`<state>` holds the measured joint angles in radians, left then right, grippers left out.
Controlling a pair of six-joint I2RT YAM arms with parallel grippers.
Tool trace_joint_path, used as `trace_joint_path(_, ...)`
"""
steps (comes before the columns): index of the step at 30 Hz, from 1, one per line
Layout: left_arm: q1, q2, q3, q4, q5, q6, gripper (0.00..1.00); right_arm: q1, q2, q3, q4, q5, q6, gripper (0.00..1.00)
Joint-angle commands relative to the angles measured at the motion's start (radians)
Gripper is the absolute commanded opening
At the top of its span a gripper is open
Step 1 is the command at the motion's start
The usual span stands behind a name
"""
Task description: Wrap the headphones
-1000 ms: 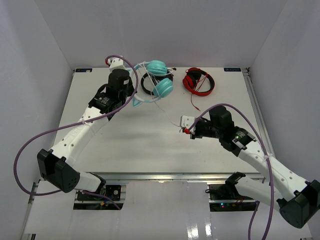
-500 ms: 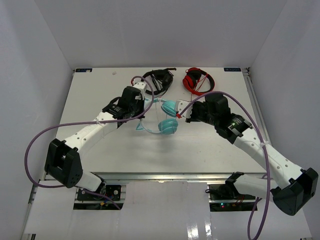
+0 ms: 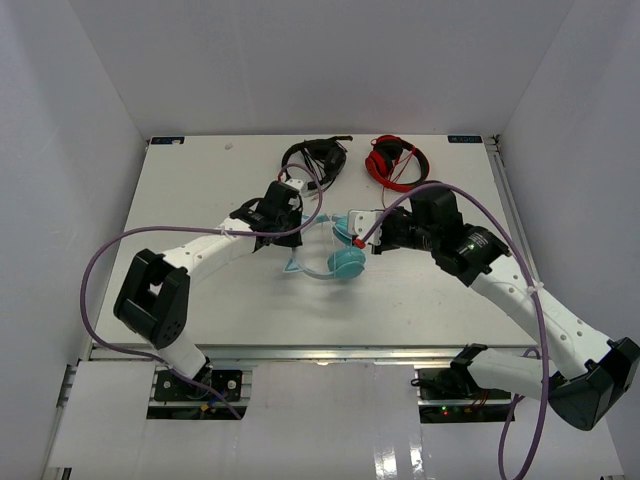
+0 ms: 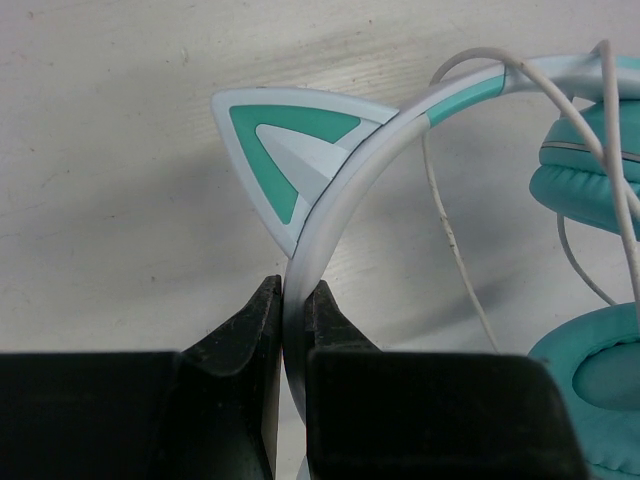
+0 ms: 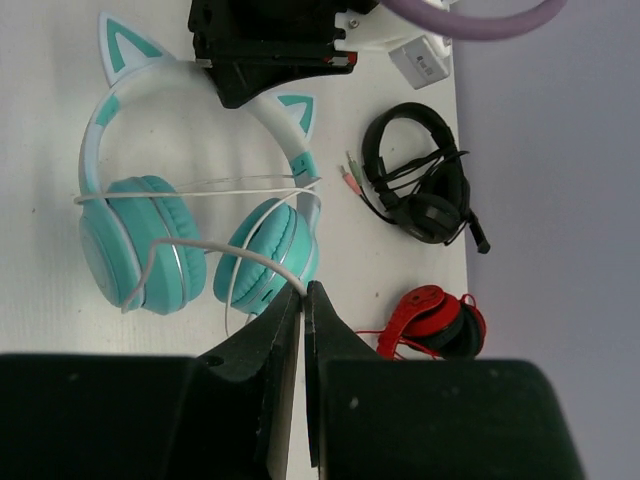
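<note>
The teal headphones [image 3: 345, 260] with cat ears are held over the table's middle, between both arms. My left gripper [image 4: 292, 300] is shut on the white headband [image 4: 330, 210] just below one cat ear [image 4: 290, 135]. My right gripper [image 5: 303, 296] is shut on the thin white cable [image 5: 200, 248], which runs across both teal ear cups [image 5: 140, 240]. In the top view the left gripper [image 3: 293, 210] is left of the cups and the right gripper [image 3: 365, 237] is right of them.
Black headphones [image 3: 318, 158] and red headphones [image 3: 395, 162] lie at the table's far edge, behind the grippers. They also show in the right wrist view, black [image 5: 425, 190] and red [image 5: 435, 322].
</note>
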<state>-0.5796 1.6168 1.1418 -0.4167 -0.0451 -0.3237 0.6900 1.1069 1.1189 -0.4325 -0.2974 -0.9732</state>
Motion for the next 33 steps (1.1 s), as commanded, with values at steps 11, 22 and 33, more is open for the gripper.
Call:
trace_joint_path(11, 0.014, 0.103, 0.211, 0.043, -0.028, -0.206, 0.0, 0.067, -0.07, -0.019, -0.066, 0.001, -0.114, 0.08)
trace_joint_path(22, 0.06, 0.146, 0.253, 0.045, 0.059, -0.262, 0.0, 0.099, -0.076, -0.017, -0.121, -0.126, -0.108, 0.08)
trace_joint_path(33, 0.065, 0.186, 0.28, 0.052, 0.177, -0.282, 0.0, 0.115, -0.089, -0.049, -0.093, -0.146, -0.07, 0.08)
